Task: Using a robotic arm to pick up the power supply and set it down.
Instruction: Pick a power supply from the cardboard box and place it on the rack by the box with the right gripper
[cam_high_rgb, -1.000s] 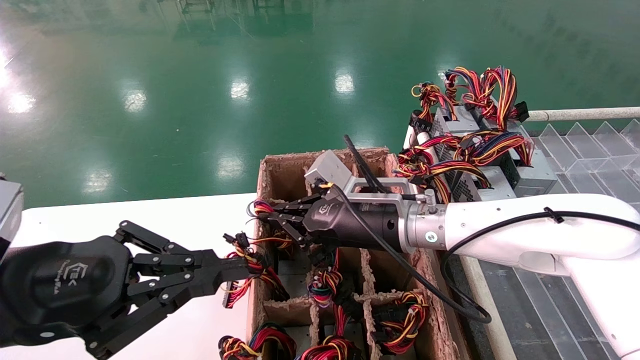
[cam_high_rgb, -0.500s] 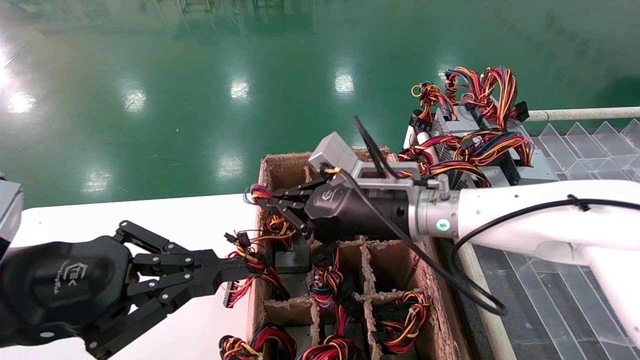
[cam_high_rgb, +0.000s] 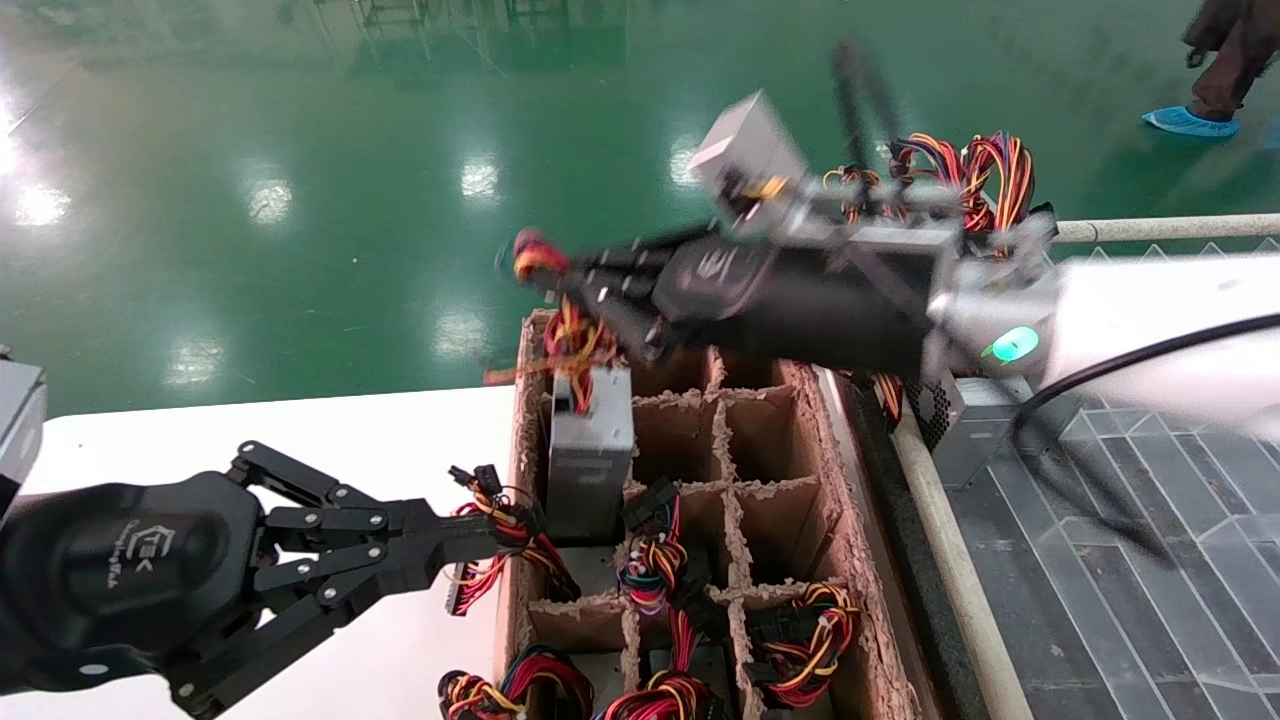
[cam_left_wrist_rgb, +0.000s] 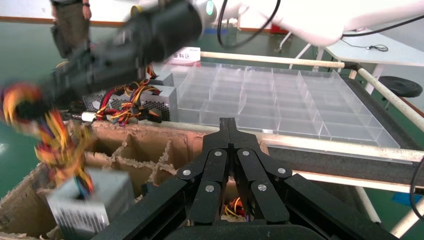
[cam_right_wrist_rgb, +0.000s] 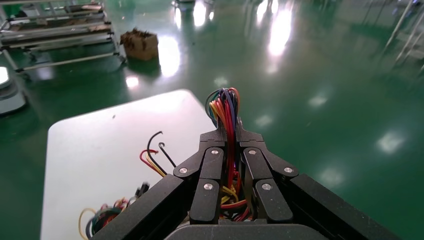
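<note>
A glossy green factory floor (cam_high_rgb: 300, 150) fills the room beyond a white tabletop (cam_high_rgb: 300, 440). On the table's right edge stands a brown cardboard divider box (cam_high_rgb: 850, 560) whose cells hold more units with coloured wire looms. To its right lies a clear plastic compartment tray (cam_left_wrist_rgb: 280, 100), with other silver supplies (cam_high_rgb: 975, 420) stacked at its far end. A person's blue shoe cover (cam_high_rgb: 1188, 121) shows at the far right of the floor.

The right gripper (cam_high_rgb: 560, 272), black and multi-linked on the glossy white robotic arm (cam_high_rgb: 1150, 320), has its fingers (cam_right_wrist_rgb: 212, 165) clamped together on the loop of red, yellow and black wires (cam_right_wrist_rgb: 226, 107). The silver-grey metal power supply (cam_high_rgb: 590, 450) hangs from that bundle, upright and half out of a far-left cell of the box.

The left gripper (cam_high_rgb: 470, 545) hovers just beside the box's left wall, fingers pressed together on nothing visible.

Compared with a second ago, the right gripper has risen from just over the box's rim to well above it, drawing the supply up out of its cell; the left gripper has not moved.
</note>
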